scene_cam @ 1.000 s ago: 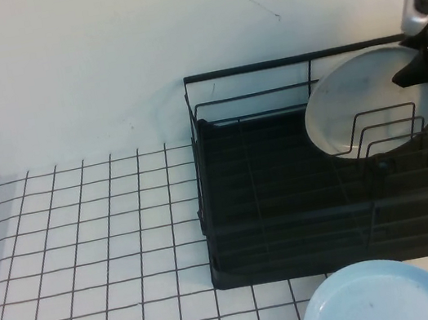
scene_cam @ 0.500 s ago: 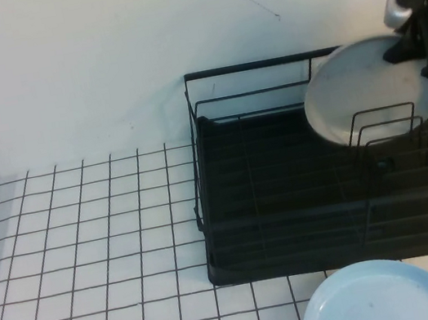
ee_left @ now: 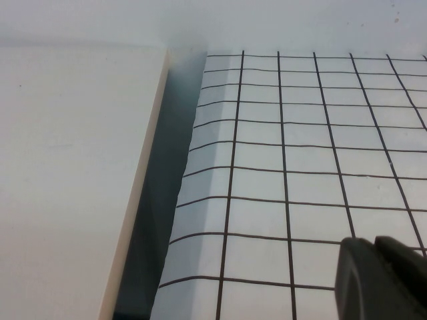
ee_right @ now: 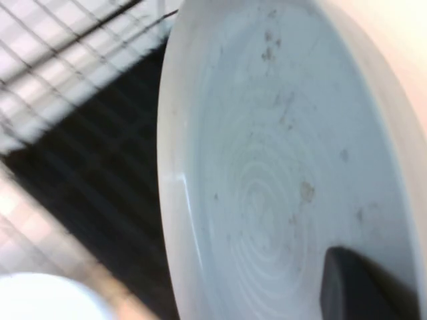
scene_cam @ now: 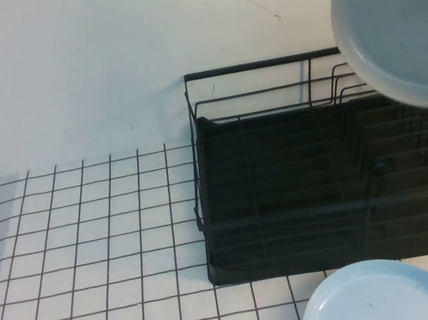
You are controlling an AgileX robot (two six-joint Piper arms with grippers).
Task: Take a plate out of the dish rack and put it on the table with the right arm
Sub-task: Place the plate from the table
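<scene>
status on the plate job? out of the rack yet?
Done: the plate is out of the dish rack, raised above its far right corner. In hand: the right gripper carries it, one finger across its face in the right wrist view. Left: setting it on the table. The left gripper hovers shut over the table's left edge.

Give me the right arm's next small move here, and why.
Probably carry the plate leftward, away from the dish rack, toward the bare table, then lower it. The plate is lifted clear of the dividers, near the high camera, with a right gripper finger on its face. The light blue plate fills the spot before the rack. The left gripper sits low over the grid.
</scene>
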